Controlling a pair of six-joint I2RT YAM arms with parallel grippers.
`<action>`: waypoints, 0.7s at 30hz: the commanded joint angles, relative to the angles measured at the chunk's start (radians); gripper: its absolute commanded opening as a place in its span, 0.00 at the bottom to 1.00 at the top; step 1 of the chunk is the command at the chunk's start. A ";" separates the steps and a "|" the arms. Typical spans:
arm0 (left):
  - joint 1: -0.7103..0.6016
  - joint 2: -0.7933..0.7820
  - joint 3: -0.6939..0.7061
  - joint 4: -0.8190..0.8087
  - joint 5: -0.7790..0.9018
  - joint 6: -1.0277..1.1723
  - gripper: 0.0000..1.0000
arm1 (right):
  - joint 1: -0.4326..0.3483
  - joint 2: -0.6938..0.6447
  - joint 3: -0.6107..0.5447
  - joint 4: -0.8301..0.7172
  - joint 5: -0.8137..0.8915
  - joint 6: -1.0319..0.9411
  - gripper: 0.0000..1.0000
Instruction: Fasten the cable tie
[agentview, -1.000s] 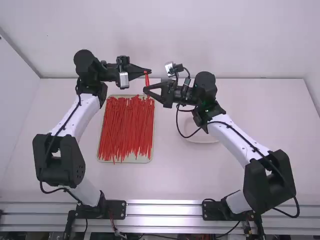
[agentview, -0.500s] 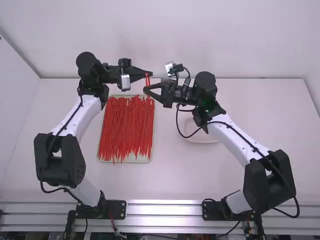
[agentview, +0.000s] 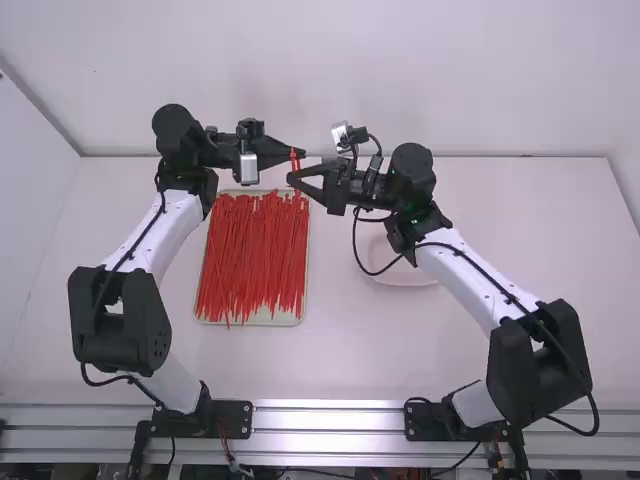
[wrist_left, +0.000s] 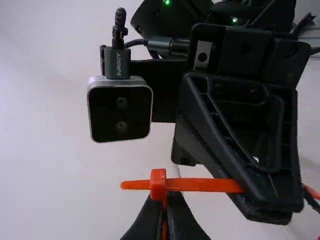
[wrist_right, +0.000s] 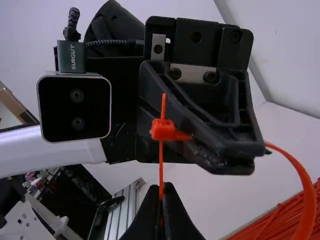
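Left jaws: clamped on the cable tie (wrist_left: 185, 186) just below its head.
Right jaws: clamped on its tail, which is threaded through the head.
Tie: in the air over the tray's (agentview: 285, 320) far edge.
Room: white tabletop (agentview: 520, 220) runs wide around the tray.
Count: one tray; one heap of ties (agentview: 252, 255), too many to count; one white dish (agentview: 405, 275) right of the tray.

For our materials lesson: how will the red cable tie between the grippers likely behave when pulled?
Probably flexible but springy: the cable tie curves in a smooth arc. Likely light, stiff over short spans: its thin strap runs straight from the right gripper.
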 joint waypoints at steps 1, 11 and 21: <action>-0.008 -0.001 -0.008 -0.002 0.031 -0.001 0.02 | -0.005 0.001 -0.004 0.011 0.002 0.003 0.00; -0.009 -0.001 -0.023 -0.019 0.031 -0.001 0.02 | -0.010 0.001 -0.004 0.041 0.021 0.026 0.00; -0.012 -0.001 -0.045 -0.018 0.031 0.000 0.02 | -0.017 0.001 -0.004 0.086 0.029 0.037 0.00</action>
